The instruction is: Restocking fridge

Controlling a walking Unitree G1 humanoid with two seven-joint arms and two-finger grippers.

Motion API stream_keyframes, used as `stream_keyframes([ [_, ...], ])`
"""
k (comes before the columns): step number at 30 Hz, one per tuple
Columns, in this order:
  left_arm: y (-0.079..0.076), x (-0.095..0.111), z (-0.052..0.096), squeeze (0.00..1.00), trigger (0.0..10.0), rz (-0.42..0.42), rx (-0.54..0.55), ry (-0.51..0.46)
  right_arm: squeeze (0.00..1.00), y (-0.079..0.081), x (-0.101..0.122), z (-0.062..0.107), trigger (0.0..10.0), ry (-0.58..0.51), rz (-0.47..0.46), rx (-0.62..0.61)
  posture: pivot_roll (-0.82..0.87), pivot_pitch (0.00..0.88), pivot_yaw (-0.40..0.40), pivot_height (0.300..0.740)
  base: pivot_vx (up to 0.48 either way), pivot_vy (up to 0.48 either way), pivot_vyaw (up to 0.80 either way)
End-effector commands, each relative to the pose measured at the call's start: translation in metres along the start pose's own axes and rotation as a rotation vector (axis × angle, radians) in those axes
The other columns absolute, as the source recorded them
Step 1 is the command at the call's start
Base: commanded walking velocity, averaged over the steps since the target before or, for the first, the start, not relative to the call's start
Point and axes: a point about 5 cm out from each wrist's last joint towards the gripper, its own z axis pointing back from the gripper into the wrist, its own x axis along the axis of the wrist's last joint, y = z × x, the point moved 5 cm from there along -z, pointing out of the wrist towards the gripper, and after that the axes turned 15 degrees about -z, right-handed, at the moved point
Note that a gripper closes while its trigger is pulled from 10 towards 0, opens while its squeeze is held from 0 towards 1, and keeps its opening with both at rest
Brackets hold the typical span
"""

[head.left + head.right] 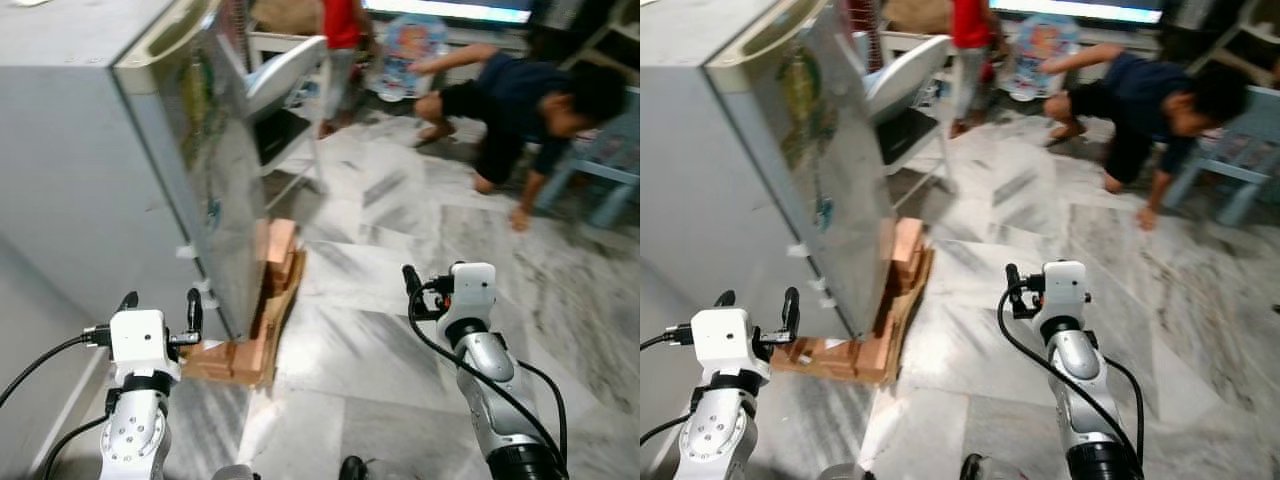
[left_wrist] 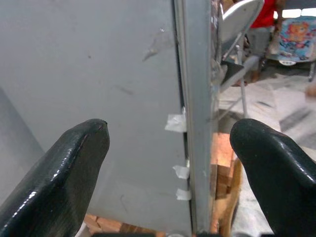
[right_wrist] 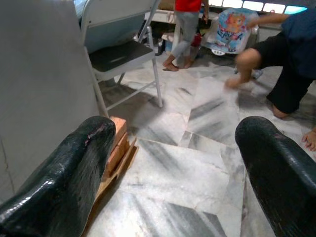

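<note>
I have both arms held out in front of me, grippers pointing forward and nearly level. My left gripper sits low on my left, its fingers spread wide and empty, aimed at the lower front corner of the fridge. My right gripper is held out over the marble floor, well clear of the fridge, and its fingers are also wide apart with nothing between them.

The fridge stands upright to my left, its long axis vertical. I see its plain grey side and its door, which is shut and faces toward my right across the room; stickers show on the door face. Small pieces of white tape sit along the seam between side and door. The fridge rests on a wooden base that sticks out past the door on the floor.

Just beyond the fridge is a folding chair. Further back, one person crouches with a hand on the floor, and another person in a red top stands by a colourful toy.
</note>
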Motion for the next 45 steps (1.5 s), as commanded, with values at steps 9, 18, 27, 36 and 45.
stream_keyframes([
  [9,-0.0055,0.0039,-0.0010,0.00,10.0,-0.007,-0.024,-0.016,0.00,-0.0067,0.0028,0.0007,10.0,-0.009,-0.007,-0.026,0.03,0.063,-0.025,0.740,0.255,0.000,0.00],
  [18,-0.0072,0.0050,-0.0025,0.00,10.0,-0.006,-0.033,-0.023,0.00,-0.0050,0.0030,-0.0014,10.0,-0.008,-0.012,-0.022,0.03,0.061,-0.029,0.740,0.253,0.000,0.00],
  [27,-0.0081,0.0022,0.0008,0.00,10.0,-0.003,-0.035,-0.014,0.00,-0.0113,0.0012,0.0018,10.0,-0.003,-0.002,-0.033,0.03,0.065,-0.034,0.740,0.292,0.000,0.00],
  [36,-0.0093,0.0010,0.0023,0.00,10.0,-0.001,-0.040,-0.011,0.00,-0.0100,0.0015,0.0011,10.0,-0.001,-0.001,-0.027,0.03,0.066,-0.037,0.740,0.273,0.000,0.00],
  [45,-0.0111,0.0013,0.0028,0.00,10.0,0.003,-0.050,-0.016,0.00,-0.0079,-0.0021,0.0002,10.0,0.017,-0.029,-0.019,0.03,0.065,-0.039,0.740,0.310,0.000,-0.18],
])
